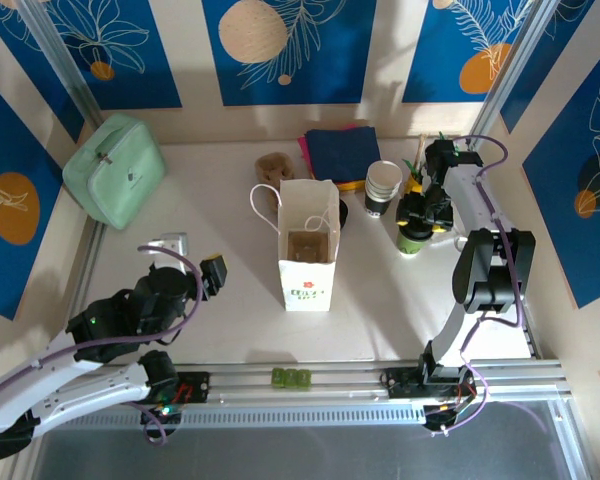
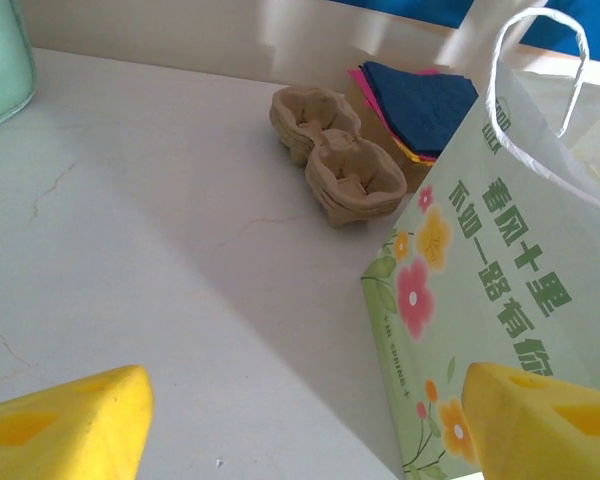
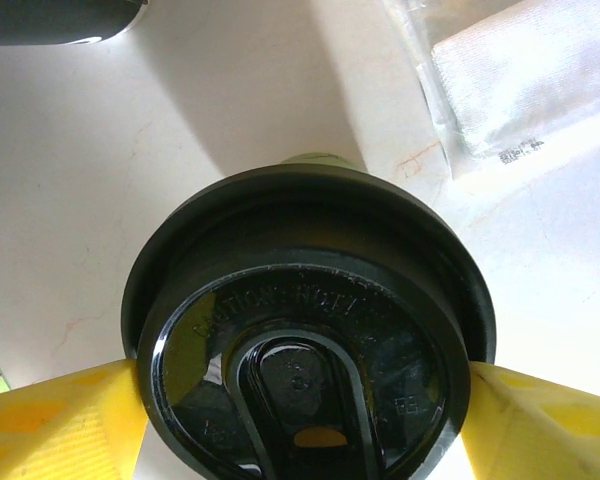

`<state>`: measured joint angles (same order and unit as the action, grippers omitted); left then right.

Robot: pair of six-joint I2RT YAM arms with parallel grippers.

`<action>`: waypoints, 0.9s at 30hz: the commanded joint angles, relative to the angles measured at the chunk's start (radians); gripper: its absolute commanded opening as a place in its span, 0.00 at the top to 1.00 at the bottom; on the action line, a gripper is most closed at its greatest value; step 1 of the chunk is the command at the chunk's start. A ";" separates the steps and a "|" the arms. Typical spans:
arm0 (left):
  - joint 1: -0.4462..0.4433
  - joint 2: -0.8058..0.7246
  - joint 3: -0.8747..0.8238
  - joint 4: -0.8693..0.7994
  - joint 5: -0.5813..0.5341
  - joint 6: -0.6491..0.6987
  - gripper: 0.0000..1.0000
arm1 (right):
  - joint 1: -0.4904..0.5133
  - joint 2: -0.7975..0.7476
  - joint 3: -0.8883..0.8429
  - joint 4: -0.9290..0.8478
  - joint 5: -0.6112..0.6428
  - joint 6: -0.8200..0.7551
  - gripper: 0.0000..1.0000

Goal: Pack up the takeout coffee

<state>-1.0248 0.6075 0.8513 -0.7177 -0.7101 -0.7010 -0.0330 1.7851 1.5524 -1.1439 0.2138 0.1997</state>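
Left gripper (image 1: 216,272), low in the overhead view, sits on a folded arm at the front-left of the table (image 1: 200,200) and points toward the paper bag (image 1: 308,258). Its jaws are apart and hold nothing. Right arm rises from its base and reaches toward the far right, wrist bent down, with the right gripper (image 1: 416,222) over a lidded green cup (image 1: 411,241). Takeout coffee cups (image 1: 383,186) stand upright just left of that cup and right of the bag: a white ribbed stack with a dark lower part and an open round rim. Left wrist view: yellow fingers (image 2: 65,425) are wide apart over bare tabletop, the bag's flowered side is at right, and a brown cup carrier (image 2: 340,165) and napkins (image 2: 420,95) lie beyond. Right wrist view: the black lid (image 3: 310,330) sits between the yellow fingers (image 3: 50,420), which pass down either side. Contact is hidden under the lid rim, so I cannot tell whether the cup is clamped or loose.
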 commanded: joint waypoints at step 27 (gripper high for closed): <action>0.011 0.002 -0.006 0.038 0.024 0.016 0.19 | 0.027 0.105 -0.014 -0.022 -0.008 0.009 0.25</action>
<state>-1.0248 0.6090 0.8421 -0.7090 -0.6987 -0.6979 -0.0067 1.8233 1.5776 -1.1702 0.2584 0.2058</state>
